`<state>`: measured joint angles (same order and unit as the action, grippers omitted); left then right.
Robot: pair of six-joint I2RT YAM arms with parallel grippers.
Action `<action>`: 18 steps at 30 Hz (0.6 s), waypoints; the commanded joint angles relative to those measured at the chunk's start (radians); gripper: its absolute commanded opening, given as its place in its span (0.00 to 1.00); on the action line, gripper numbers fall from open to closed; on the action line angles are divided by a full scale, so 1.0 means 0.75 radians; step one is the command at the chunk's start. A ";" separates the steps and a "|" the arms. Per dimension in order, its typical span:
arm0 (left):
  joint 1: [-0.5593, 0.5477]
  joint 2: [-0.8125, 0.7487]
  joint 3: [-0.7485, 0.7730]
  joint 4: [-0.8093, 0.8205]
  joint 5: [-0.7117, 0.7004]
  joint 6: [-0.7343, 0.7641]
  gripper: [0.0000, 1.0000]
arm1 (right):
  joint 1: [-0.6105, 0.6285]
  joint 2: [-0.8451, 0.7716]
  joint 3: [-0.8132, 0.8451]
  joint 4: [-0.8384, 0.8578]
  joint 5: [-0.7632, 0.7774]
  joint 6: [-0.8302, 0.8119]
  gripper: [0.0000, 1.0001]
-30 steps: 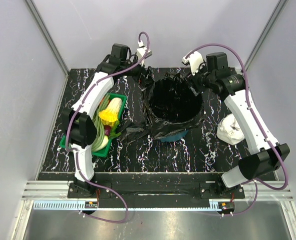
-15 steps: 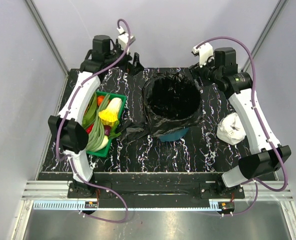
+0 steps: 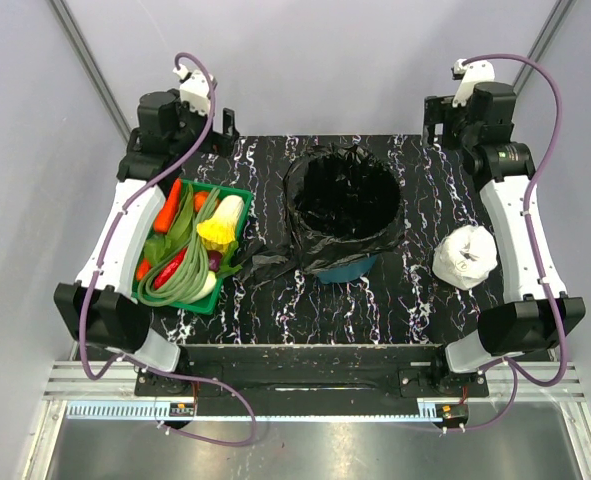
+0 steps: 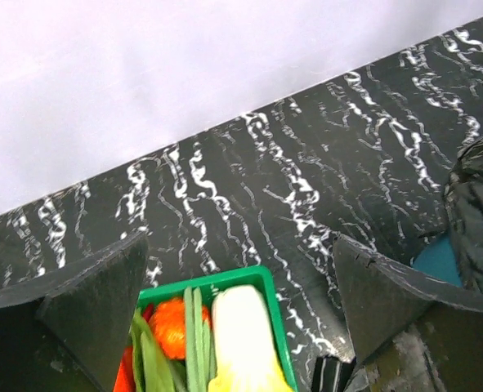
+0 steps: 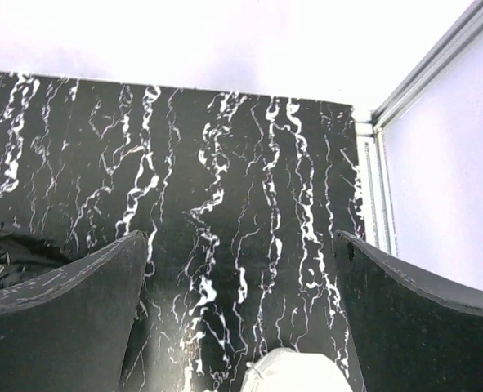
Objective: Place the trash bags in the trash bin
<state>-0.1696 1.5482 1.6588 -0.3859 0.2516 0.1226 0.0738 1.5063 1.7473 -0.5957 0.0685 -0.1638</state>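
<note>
Two tools, both spread wide, nothing held. The left tool point(image 4: 239, 239) has been pulled back from the bin rim to the far-left corner of the counter point(image 3: 275, 310). The right tool point(image 5: 241, 237) has likewise been pulled back to the far-right corner.

The large trash bag point(image 3: 320, 250) has been released and is left lining the trash bin point(image 3: 352, 270), with its mouth open and film folded out over the rim. The bin stands mid-counter, nearer the far edge, and its teal wall is exposed only on the near side. That bag is judged done.

The small trash bag point(image 3: 263, 262) is seen lying on the counter just beside the bin's left side, toward the vegetable tray point(image 3: 237, 192). Contact with the liner cannot be told. It is not yet in the bin, but the left tool is still drawing back.

A white crumpled wad point(image 3: 465, 257) lies by the right edge, well apart from the bin.
</note>
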 commanded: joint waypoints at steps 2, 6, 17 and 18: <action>0.064 -0.144 -0.134 0.136 -0.119 -0.026 0.99 | 0.008 -0.053 -0.033 0.164 0.176 0.073 1.00; 0.118 -0.187 -0.215 0.195 -0.088 -0.094 0.99 | 0.008 -0.055 -0.076 0.201 0.238 0.077 1.00; 0.128 -0.262 -0.336 0.324 -0.174 -0.127 0.99 | 0.008 -0.073 -0.092 0.215 0.171 0.053 1.00; 0.128 -0.262 -0.338 0.326 -0.176 -0.127 0.99 | 0.008 -0.073 -0.088 0.211 0.164 0.049 1.00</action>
<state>-0.0753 1.3972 1.4139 -0.2455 0.1486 0.0433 0.0765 1.5002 1.6642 -0.4904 0.1986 -0.1230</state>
